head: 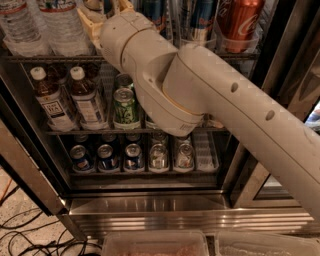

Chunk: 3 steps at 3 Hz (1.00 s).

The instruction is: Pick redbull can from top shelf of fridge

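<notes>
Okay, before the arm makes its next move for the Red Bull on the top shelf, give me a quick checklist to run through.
1. Fridge open to the arm: ok, the arm reaches inside.
2. Redbull can on the top shelf: ok, standing left of the coke can.
3. Gripper at top-shelf height: ok, it is right of the water bottles.
4. Gripper lined up with the redbull can: cannot tell, the picture's top edge cuts it off.
5. Can already held: cannot tell.
6. Arm clear of the green can: cannot tell, the arm overlaps that shelf.
</notes>
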### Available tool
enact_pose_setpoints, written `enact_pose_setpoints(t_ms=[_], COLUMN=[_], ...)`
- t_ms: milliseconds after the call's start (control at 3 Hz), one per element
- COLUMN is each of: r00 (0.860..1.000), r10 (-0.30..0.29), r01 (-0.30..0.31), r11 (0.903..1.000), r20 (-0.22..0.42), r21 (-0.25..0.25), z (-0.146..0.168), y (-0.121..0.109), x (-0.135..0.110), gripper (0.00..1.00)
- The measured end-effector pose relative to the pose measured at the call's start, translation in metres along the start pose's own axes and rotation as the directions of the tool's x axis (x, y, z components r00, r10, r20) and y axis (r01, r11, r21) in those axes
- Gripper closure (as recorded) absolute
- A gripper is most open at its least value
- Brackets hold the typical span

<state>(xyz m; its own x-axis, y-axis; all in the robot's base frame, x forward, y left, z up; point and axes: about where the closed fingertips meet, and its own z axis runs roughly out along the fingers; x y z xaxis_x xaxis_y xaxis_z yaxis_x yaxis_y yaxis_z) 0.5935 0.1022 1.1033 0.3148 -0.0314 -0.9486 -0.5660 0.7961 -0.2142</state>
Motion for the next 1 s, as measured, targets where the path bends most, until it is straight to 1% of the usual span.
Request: enact_pose_setpoints(t_ms=[333, 667, 1000], r00=[1.0, 1.0, 1.0], r10=[-0.005, -0.002, 0.003], r01=[0.005, 0.002, -0.003], r11=[0.9998, 0.9994, 0.9988], r20=[0.008, 0.004, -0.013], r21=[-0.018, -0.034, -0.048], z=[-0.004, -0.016, -0.03], y=[0.006, 0.014, 0.021], x=[-0.003, -0.003, 0.003], gripper=[1.0, 1.0, 1.0])
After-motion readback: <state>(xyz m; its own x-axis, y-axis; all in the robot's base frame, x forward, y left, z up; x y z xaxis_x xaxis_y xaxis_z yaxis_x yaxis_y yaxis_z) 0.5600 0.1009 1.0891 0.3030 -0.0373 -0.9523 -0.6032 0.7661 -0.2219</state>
